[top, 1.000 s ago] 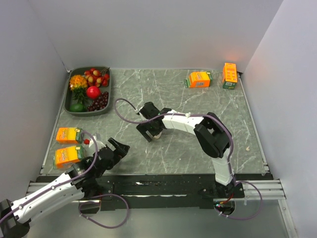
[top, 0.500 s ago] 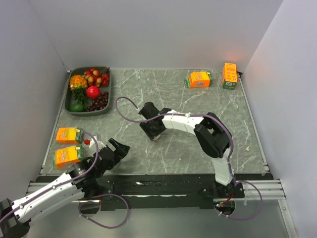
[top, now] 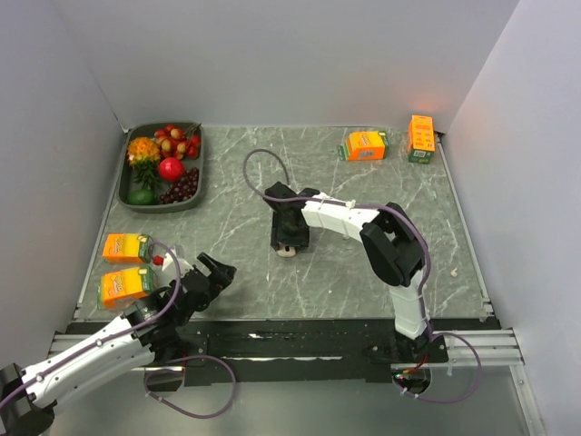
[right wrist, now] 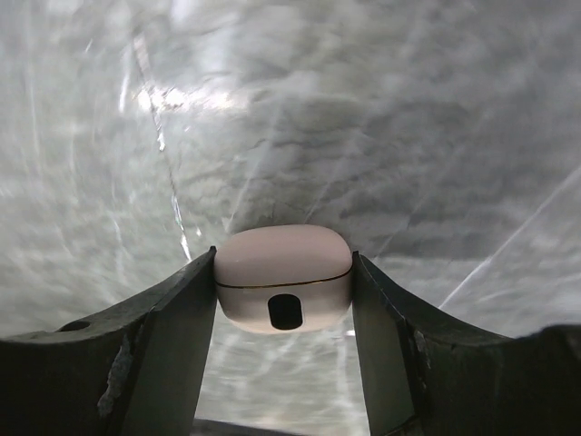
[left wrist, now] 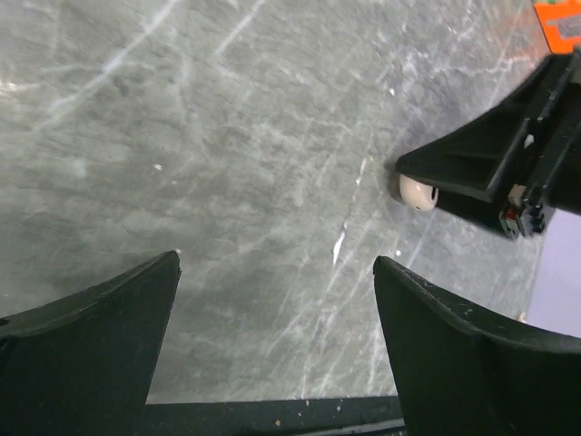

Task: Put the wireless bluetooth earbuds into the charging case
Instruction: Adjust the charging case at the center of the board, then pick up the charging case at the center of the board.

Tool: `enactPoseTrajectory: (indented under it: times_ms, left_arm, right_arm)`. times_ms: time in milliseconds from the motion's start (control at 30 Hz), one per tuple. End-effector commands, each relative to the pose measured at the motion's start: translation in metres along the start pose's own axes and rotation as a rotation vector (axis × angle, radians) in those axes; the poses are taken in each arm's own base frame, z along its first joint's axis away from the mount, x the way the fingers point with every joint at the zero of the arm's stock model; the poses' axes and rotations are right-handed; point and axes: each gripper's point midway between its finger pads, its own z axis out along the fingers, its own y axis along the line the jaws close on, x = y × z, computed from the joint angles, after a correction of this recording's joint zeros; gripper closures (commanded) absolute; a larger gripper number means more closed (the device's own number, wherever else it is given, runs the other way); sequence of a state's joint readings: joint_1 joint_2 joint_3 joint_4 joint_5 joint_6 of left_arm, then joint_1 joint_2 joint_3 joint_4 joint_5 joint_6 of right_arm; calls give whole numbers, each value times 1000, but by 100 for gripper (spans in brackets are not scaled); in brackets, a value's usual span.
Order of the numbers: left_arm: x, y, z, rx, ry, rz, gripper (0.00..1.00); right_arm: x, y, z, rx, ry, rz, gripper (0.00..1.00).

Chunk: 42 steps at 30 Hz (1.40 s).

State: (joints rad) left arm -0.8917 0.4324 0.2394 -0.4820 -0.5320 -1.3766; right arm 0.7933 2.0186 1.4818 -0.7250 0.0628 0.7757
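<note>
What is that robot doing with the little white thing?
The right tool is closed around a small white charging case on the table, one finger on each side. The case's lid looks shut. The left tool hangs open over bare table near the front left, holding nothing. No earbuds can be seen in any view, so putting them in looks not yet begun.

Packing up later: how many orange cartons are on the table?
4 orange cartons: one at the left edge, another just nearer, a third at the far right, the fourth in the far right corner. None looks hidden.
</note>
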Motion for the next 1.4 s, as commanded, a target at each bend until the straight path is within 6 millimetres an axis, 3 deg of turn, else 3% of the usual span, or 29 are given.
enactPoseTrajectory:
  times_ms: [0,67,100,133,200,233,367,400,500,633,700,733,800,833,900,967,1067,1100,1167,1200,1233,1267,1367]
  left_arm:
    - [-12,-2,-2,-26,-50,-30,7]
    - [-13,-1,-2,-35,-57,-32,7]
    - [-14,0,-2,-38,-63,-37,7]
    - [-14,0,-2,-40,-63,-37,7]
    - [-15,0,-2,-39,-66,-37,7]
    - [-15,-1,-2,-36,-67,-37,7]
    - [-16,-3,-3,-33,-63,-16,4]
    - [-16,-4,-3,-33,-62,-10,4]
    - [-19,-4,-2,-42,-77,9,1]
    - [-25,-13,-1,-41,-102,58,4]
    - [-31,-21,0,-30,-122,113,4]
    - [-32,-27,0,-30,-121,139,4]
    - [-29,-31,5,-45,-110,209,4]
    - [-30,-44,5,-22,-107,206,4]
    - [-23,-47,14,-41,-84,242,4]
    - [-20,-64,19,-19,-72,224,4]
    - [-7,-81,32,-4,-35,209,3]
    - [1,-77,41,-32,-16,204,2]
    - [13,-97,48,17,22,136,1]
    - [25,-98,55,3,41,132,2]
    - [28,-106,59,8,32,77,3]
    - [42,-101,67,-25,46,103,4]
    - [53,-124,84,-89,60,140,4]
  right_arm:
    - [-7,7,-15,11,-9,372,100]
    - [-10,9,-12,20,-17,421,100]
    - [-13,5,-12,48,-34,441,95]
    - [-13,3,-8,61,-32,456,80]
    - [-12,3,-4,70,-23,472,68]
    - [-10,1,-1,86,-14,468,55]
    - [-6,-10,-1,125,-18,437,28]
    - [-5,-14,-1,135,-22,431,16]
    - [-6,-23,-8,154,-53,409,5]
    - [-14,-34,-33,159,-120,369,1]
    - [-18,-49,-48,193,-179,340,1]
    - [-24,-52,-68,168,-229,334,0]
    - [-30,-70,-86,191,-308,322,0]
    - [-36,-76,-107,165,-358,317,1]
    - [-42,-86,-122,163,-425,282,1]
    - [-47,-92,-140,148,-472,226,1]
    - [-46,-96,-148,134,-492,164,1]
    - [-44,-96,-149,124,-492,148,1]
    - [-40,-99,-155,94,-509,131,1]
    - [-40,-100,-167,58,-538,139,1]
    - [-37,-104,-166,52,-547,117,1]
    - [-37,-105,-171,42,-566,118,1]
    - [-36,-114,-192,2,-631,96,1]
